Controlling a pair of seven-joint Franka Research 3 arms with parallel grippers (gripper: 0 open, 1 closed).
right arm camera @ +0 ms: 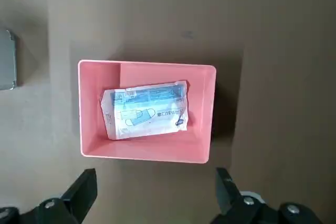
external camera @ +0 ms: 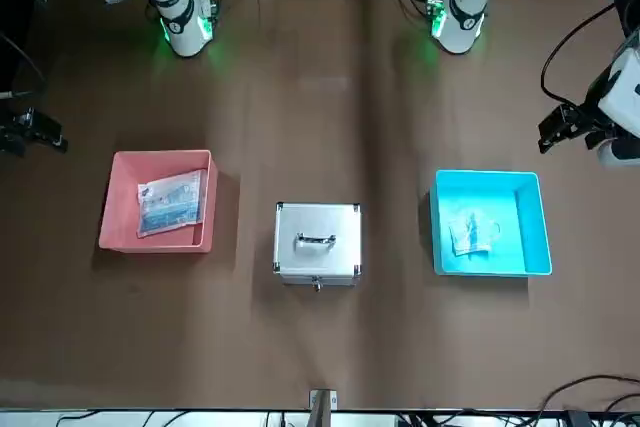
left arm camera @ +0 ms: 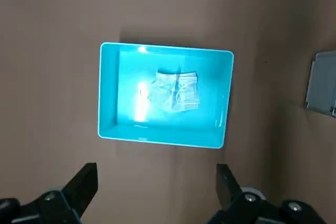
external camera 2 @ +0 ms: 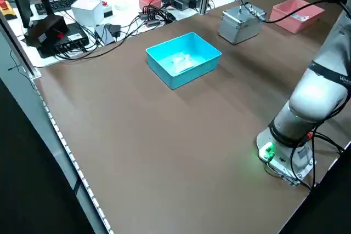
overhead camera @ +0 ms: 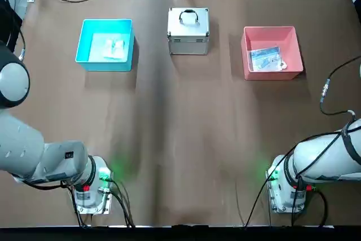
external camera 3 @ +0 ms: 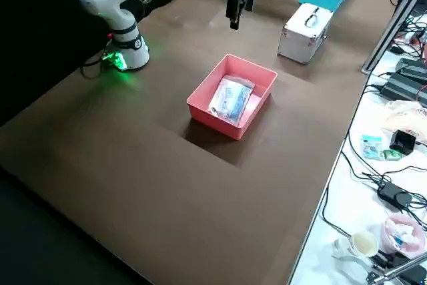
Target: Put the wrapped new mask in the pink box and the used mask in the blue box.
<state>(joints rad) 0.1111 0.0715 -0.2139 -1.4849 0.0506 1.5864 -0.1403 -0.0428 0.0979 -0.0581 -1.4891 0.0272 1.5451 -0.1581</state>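
A smooth, brown, matte worktop fills most of the top view. On it, two shallow rectangular bins of plain plastic are seen: the pink box at upper right and the glossy cyan blue box at upper left. Between them, at upper centre, a boxy silver metal case is set, with a silver handle on its lid.

Inside the pink box, the wrapped mask is held: a flat rectangular packet of clear, crinkled plastic, printed in light blue and dark blue. Inside the blue box, the used mask is laid, a smaller, loosely folded piece of pale blue fabric with a thin looped cord.

The wrapped mask lies well apart from the right pincer, and the used mask well apart from the left pincer. Both pincers are spread wide, with nothing gripped.

In the front view, the left pincer is held at the right edge, in the upper half, and the right pincer at the left edge, also in the upper half. In the top view, both arms are bent outward from their bases, towards the side edges.
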